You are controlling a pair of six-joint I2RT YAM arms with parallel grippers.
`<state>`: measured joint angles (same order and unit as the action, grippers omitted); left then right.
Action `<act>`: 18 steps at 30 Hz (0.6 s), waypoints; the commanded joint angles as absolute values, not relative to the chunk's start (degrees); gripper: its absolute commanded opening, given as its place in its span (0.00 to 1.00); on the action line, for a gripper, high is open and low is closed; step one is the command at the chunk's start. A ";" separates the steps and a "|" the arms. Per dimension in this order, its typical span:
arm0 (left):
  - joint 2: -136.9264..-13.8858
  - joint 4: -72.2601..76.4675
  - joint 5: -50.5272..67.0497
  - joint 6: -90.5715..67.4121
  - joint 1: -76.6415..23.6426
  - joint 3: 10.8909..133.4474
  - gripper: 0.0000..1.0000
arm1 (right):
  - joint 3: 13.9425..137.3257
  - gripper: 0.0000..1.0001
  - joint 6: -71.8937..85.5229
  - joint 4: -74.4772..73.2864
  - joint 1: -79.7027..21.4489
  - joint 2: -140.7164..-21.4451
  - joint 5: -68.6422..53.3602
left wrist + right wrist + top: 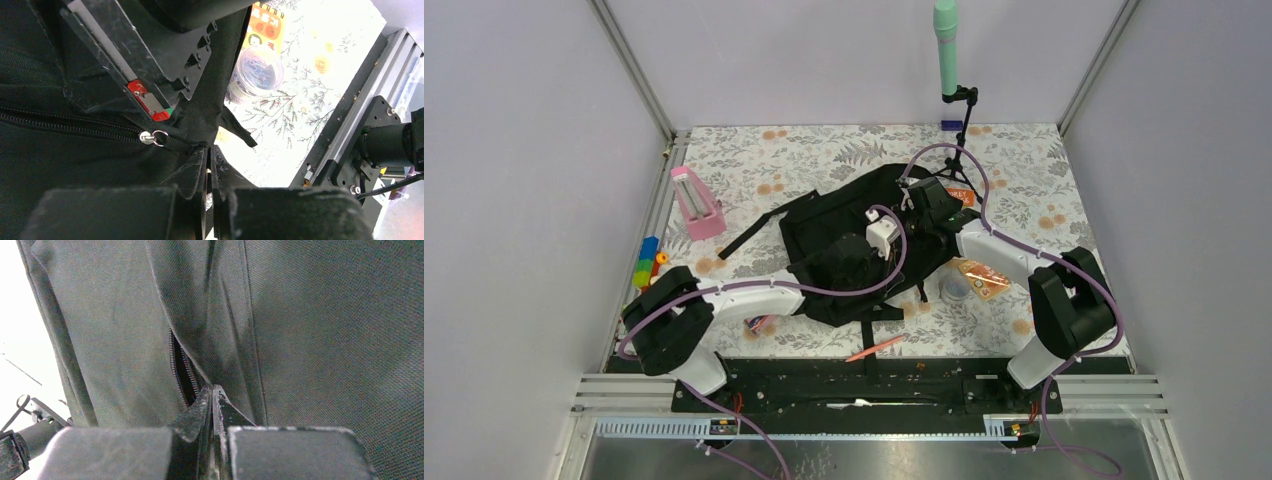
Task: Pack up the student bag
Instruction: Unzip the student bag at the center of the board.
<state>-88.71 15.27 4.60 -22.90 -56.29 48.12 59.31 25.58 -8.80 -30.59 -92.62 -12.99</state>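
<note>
Black, soft student bag [821, 225] will sag, I judge; I'd pinch by its zipper pull [150, 137]. Left gripper [210, 162] and right gripper [212, 396] sit clenched against it.

Left arm [744, 295] and right arm [999, 250] lie across the student bag [824, 215] — 2 bars mid-table. Tripod [965, 140], clear tub [955, 288] and orange packet [984, 278] crowd its right; a pink stand and colourful blocks sit far left.
</note>
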 commanded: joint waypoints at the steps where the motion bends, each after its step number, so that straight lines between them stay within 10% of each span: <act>1: -87.13 19.29 8.05 -23.90 -59.67 48.79 0.00 | 62.49 0.00 25.16 -6.83 -30.32 -91.60 -11.68; 4: -84.48 13.48 3.16 -23.04 -59.81 50.52 0.02 | 62.34 0.00 24.81 -6.95 -30.32 -91.10 -12.14; 11: -74.01 -3.67 -14.50 -19.64 -57.51 57.18 0.75 | 60.92 0.00 24.08 -7.01 -30.34 -88.94 -12.71; 18: -70.85 -8.39 -15.25 -24.56 -48.42 56.60 0.85 | 60.49 0.00 22.83 -6.99 -30.33 -88.71 -12.99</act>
